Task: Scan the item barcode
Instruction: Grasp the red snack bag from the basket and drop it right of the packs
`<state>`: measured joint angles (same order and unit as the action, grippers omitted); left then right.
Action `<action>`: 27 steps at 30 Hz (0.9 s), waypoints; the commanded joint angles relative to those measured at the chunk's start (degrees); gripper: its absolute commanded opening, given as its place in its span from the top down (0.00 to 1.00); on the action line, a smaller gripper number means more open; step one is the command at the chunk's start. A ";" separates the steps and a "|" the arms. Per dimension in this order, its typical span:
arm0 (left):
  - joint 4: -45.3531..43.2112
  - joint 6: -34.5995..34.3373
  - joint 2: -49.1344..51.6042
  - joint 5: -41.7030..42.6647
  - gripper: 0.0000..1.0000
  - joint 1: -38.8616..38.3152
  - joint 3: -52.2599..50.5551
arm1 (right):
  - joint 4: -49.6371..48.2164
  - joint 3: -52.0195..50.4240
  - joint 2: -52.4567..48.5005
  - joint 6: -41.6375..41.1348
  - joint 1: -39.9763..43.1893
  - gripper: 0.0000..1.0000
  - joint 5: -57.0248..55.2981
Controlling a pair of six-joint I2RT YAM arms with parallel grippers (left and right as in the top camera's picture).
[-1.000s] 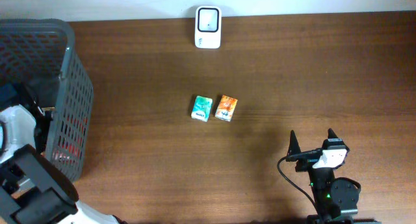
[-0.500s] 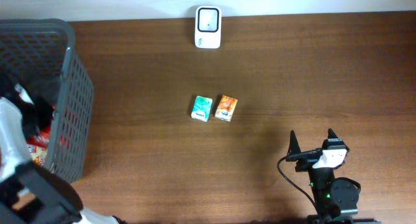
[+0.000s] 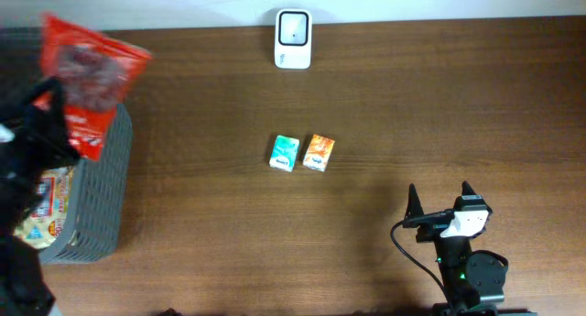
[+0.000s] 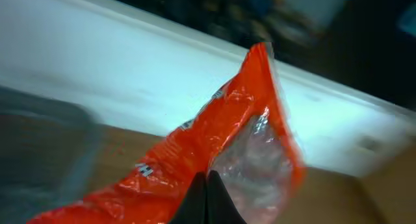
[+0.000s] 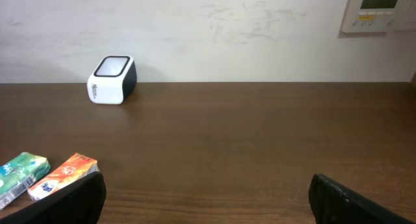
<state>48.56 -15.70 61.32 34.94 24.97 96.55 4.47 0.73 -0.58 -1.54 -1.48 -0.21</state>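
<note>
Right tool (image 3: pixel 440 197), nearest me at the front edge of the table (image 3: pixel 412 96), stands spread wide with nothing between its fingers. Left tool (image 4: pixel 208 185) is pressed together, pinching the red packet (image 3: pixel 92 69); the wrist view shows its fingertips meeting on the film. I record the packet held in the air at the left side, clear of the table, covering the far end of the grey mesh basket (image 3: pixel 105 197) as seen from overhead.

Basket contents: one yellow-and-white packet (image 3: pixel 44 204) at the near end; the rest I cannot see.

Red packet condition: glossy and crinkled, with a clear window showing dark red contents, and white lettering too blurred to read.

Mid-table, a green box (image 3: pixel 285 153) and an orange box (image 3: pixel 319 152) lie side by side. At the far edge sits the white scanner (image 3: pixel 293 38).
</note>
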 commanded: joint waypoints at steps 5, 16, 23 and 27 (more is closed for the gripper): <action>-2.67 -5.35 16.11 4.07 1.00 -29.55 0.39 | 0.24 -0.42 0.37 -0.46 0.37 0.01 -0.50; -20.96 -10.86 57.83 -13.35 1.00 -64.13 0.39 | 0.24 -0.42 0.37 -0.46 0.37 0.02 -0.50; -18.91 -4.04 60.74 -28.76 0.31 -64.89 2.97 | 0.24 -0.42 0.37 -0.46 0.37 0.02 -0.50; -1.46 -3.87 55.91 -28.76 0.22 -58.60 19.15 | 0.24 -0.42 0.37 -0.46 0.37 0.02 -0.50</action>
<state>39.29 -21.08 122.98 7.40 -38.28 104.71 4.47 0.73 -0.58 -1.54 -1.48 -0.21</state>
